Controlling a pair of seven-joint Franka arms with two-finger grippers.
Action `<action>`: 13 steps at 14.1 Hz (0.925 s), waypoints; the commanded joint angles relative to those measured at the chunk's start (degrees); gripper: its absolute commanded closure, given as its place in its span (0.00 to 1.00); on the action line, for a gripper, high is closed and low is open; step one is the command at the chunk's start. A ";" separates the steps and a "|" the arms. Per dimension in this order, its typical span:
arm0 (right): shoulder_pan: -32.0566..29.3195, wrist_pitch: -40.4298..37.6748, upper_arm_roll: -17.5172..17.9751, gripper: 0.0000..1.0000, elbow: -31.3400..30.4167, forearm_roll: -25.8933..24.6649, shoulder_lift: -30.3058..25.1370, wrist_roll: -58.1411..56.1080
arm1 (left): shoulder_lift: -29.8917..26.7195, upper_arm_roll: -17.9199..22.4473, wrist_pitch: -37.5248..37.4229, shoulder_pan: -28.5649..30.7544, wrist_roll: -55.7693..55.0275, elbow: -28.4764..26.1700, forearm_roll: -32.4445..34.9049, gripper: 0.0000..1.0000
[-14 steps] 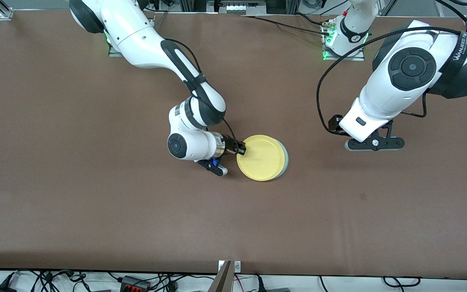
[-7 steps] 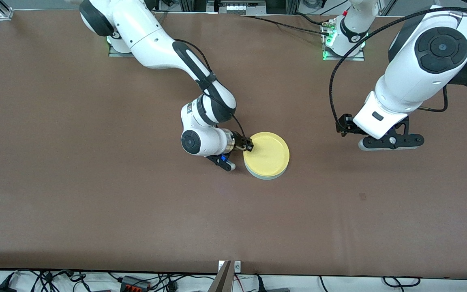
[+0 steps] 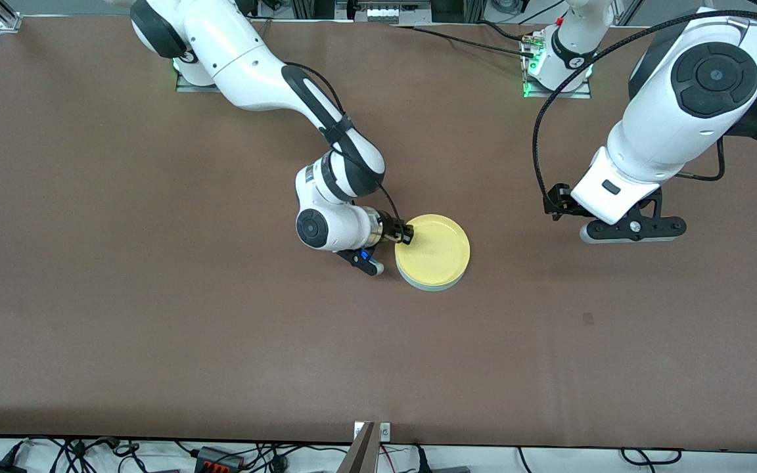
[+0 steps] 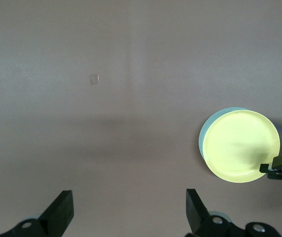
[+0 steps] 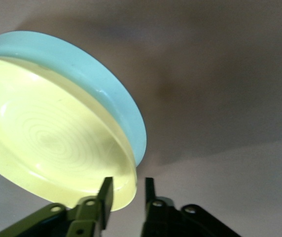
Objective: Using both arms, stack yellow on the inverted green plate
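Straddling the rim of the yellow plate (image 3: 432, 251) with my right gripper (image 3: 405, 234): one finger inside the lip, one outside, a little gap showing either side in the right wrist view, so jaws slightly apart and not clamped on it as far as I can see. Plate sits face-up on the upside-down green plate (image 3: 442, 284), near the middle of the table (image 3: 155, 328); only a thin mint edge peeks out along the side nearer the front camera. Stack looks concentric enough, so placing reads as done to me.

Key relation: plate lies from my right fingers toward the left arm's end of the table, rim running crosswise between the jaws. Clean exit should be straight up or back along the approach line, away from the plate; any sideways drag would shift yellow off green.

Left gripper (image 3: 633, 230) waits, jaws wide open, hovering over bare table well apart from the stack toward its own end.
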 commanded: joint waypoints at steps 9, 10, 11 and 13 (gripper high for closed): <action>-5.18 -16.18 -5.92 0.00 1.69 -29.40 -12.11 -6.60 | -8.63 20.47 0.06 -10.97 13.67 -0.98 -9.95 0.00; -7.27 -17.32 -5.93 0.00 1.69 -30.03 -13.60 -6.79 | -9.77 24.60 0.24 -13.34 16.03 -1.68 -11.88 0.00; -8.77 -18.20 -5.93 0.00 1.77 -30.12 -14.66 -6.88 | -11.26 30.03 0.33 -16.76 18.84 -2.29 -15.04 0.00; -11.32 -20.31 -6.01 0.00 1.77 -30.38 -17.21 -8.62 | -13.02 39.71 0.24 -21.95 21.84 -2.74 -21.20 0.00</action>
